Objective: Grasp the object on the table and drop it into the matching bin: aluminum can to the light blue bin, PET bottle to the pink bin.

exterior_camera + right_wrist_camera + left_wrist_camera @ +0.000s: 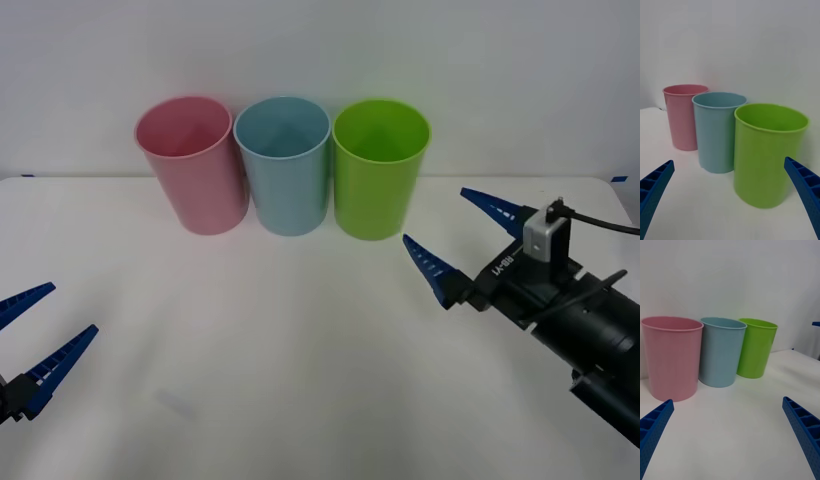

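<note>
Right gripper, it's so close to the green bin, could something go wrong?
Maybe. The right gripper is open and sits just beside the green bin, so a swing toward the blue bin might bump it over. The three bins stand almost touching, so one tipping could knock the pink bin too. The left gripper waits open, low on the table.

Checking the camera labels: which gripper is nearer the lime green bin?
Right. The right gripper, open, hovers just beside the lime green bin, on its right. The left gripper, also open, sits far off at the table's near left edge.
</note>
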